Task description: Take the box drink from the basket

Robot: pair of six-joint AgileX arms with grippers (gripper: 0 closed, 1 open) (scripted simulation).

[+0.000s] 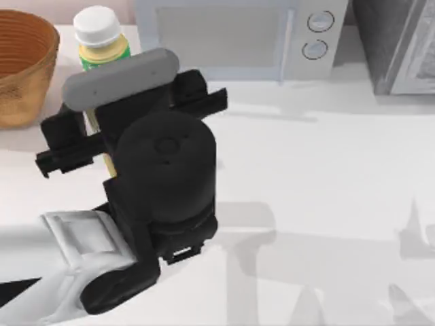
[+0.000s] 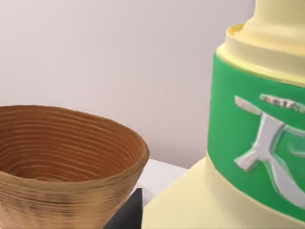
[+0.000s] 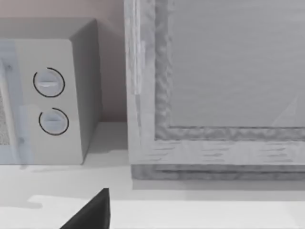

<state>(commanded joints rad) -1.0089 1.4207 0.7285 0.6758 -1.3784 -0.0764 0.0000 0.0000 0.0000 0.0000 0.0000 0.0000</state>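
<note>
Our left gripper is closed around the box drink, holding it upright above the tabletop, outside the basket and just to its right in the top view. The drink's white cap and green band rise past the gripper's grey bar. In the left wrist view the drink fills the near side, the basket beside it. A microwave stands behind. We cannot tell our right gripper's state.

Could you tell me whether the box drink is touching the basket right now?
Apart. The left wrist view shows white tabletop between the box drink and the basket.
</note>
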